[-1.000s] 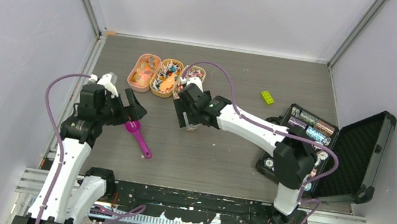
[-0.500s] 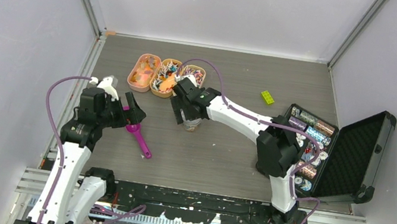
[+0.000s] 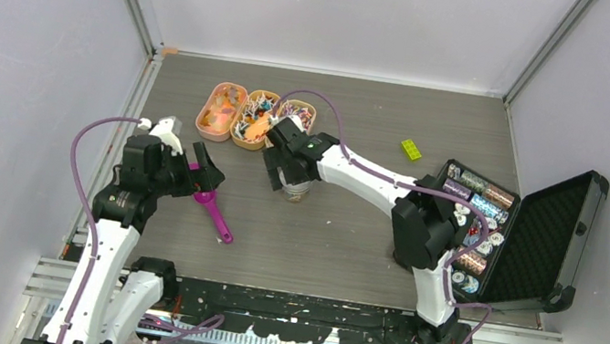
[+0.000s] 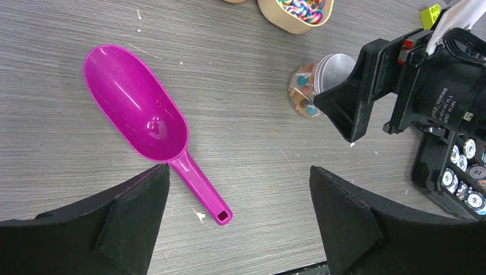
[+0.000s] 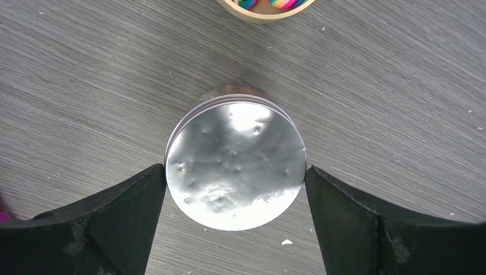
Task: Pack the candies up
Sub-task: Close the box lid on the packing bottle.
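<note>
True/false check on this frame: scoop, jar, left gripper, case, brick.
1. The magenta scoop lies empty on the table. True.
2. The jar has no lid. False: a silver lid sits on it.
3. The left gripper is shut on the scoop. False: open, fingers either side of its handle.
4. The black case is open. True.
5. The green brick lies in the case. False: on the table, apart from it.

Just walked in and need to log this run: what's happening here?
The right pincer straddles the silver-lidded clear jar holding some wrapped candies; whether it grips is unclear. The left pincer hangs open over the empty magenta plastic scoop lying on the table. More candies fill tan oval trays behind.
</note>
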Controlling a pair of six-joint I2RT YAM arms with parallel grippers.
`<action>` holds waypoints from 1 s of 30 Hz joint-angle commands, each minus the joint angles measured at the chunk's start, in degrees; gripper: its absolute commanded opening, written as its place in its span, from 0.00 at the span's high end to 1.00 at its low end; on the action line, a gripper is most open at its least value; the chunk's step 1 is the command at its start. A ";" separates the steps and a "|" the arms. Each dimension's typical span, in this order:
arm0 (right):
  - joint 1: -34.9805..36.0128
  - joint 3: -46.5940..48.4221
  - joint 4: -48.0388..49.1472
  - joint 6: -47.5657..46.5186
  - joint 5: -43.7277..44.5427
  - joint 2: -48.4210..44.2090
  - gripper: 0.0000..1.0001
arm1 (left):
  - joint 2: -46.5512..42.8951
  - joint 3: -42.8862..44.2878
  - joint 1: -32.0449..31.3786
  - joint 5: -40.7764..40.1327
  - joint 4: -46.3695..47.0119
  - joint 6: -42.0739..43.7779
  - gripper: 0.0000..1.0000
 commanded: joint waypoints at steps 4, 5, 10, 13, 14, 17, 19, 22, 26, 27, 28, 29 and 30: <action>-1.76 -0.95 3.31 1.25 -3.22 -5.02 0.05 | -0.76 -0.16 -0.19 0.22 2.44 1.31 0.07; -1.93 -0.67 2.76 1.49 -3.28 -5.27 0.05 | -0.78 -0.16 -0.18 0.29 2.54 1.31 0.07; -2.96 -0.48 1.79 2.68 -5.11 -6.95 0.05 | -0.66 -0.16 -0.13 0.72 2.64 1.13 0.07; -3.19 -0.66 1.75 2.69 -6.47 -8.06 0.05 | -0.55 -0.09 -0.19 0.91 2.62 1.22 0.07; -3.32 -0.66 1.77 2.72 -7.21 -8.36 0.05 | -0.56 -0.22 -0.18 0.92 2.61 1.22 0.07; -3.55 -0.55 1.50 2.70 -8.10 -8.98 0.05 | -0.57 -0.25 -0.19 0.94 2.71 1.22 0.08; -3.73 -0.84 1.61 2.93 -8.03 -9.64 0.05 | -0.42 -0.32 -0.19 1.32 2.92 1.22 0.08; -4.89 -1.92 2.49 3.34 -9.08 -11.17 0.09 | 1.18 0.04 -0.16 3.27 3.51 0.95 0.10; -7.02 -5.47 6.07 3.79 -13.03 -13.20 0.27 | 6.45 1.99 -0.19 8.88 3.95 -0.34 0.14; -7.44 -6.21 6.77 3.97 -14.33 -13.33 0.32 | 8.18 2.51 -0.19 10.59 4.33 -0.86 0.16; -7.97 -6.71 7.48 4.11 -15.69 -13.32 0.38 | 9.93 2.91 -0.19 12.00 4.84 -1.59 0.17; -8.42 -7.39 8.27 4.19 -17.92 -13.28 0.45 | 11.58 3.30 -0.26 13.24 5.78 -2.58 0.18; -8.66 -8.04 9.10 4.20 -19.39 -13.32 0.52 | 13.27 3.42 -0.42 14.10 7.10 -4.00 0.19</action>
